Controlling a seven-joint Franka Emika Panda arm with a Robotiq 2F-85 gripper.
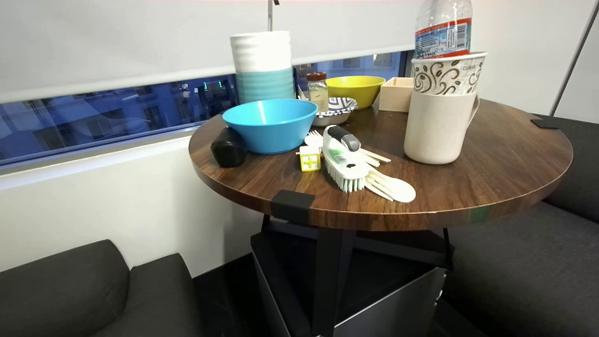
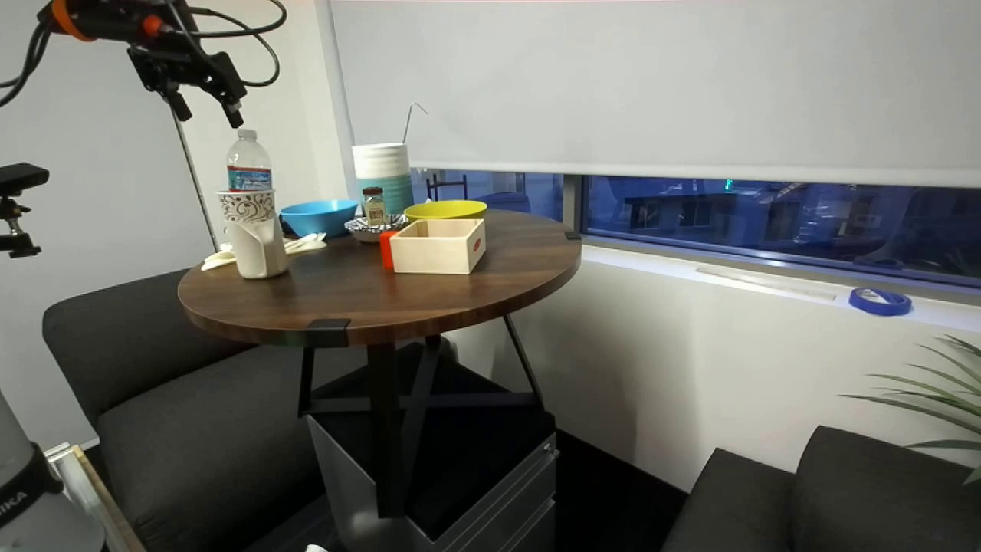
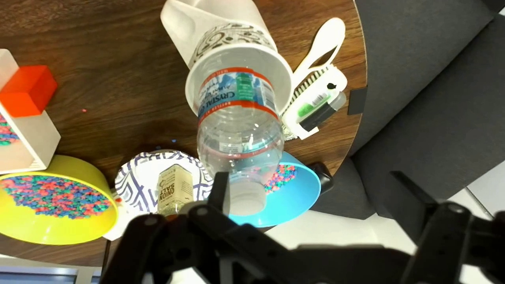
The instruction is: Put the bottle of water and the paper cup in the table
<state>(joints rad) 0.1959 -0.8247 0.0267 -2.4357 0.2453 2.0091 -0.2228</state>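
Observation:
The clear bottle of water (image 1: 443,35) stands upright inside the white swirl-patterned paper cup (image 1: 447,77); its lower part is hidden by the cup. The cup sits in the mouth of the cream jug (image 1: 437,128), which stands on the round brown table (image 1: 510,145). The bottle (image 2: 250,169) and cup (image 2: 247,205) also show in an exterior view. There my black gripper (image 2: 208,115) is open and empty, just above the bottle cap. In the wrist view the bottle cap (image 3: 247,197) appears beside one finger of my gripper (image 3: 309,177), not centred between the fingers.
A blue bowl (image 1: 270,126), scrub brush (image 1: 344,159) and white plastic cutlery (image 1: 398,188) lie near the jug. A spice jar (image 2: 374,205), yellow bowl (image 2: 444,210), wooden box (image 2: 437,249) and red block (image 2: 387,249) stand further along. A tall white-teal vase (image 1: 262,65) stands behind.

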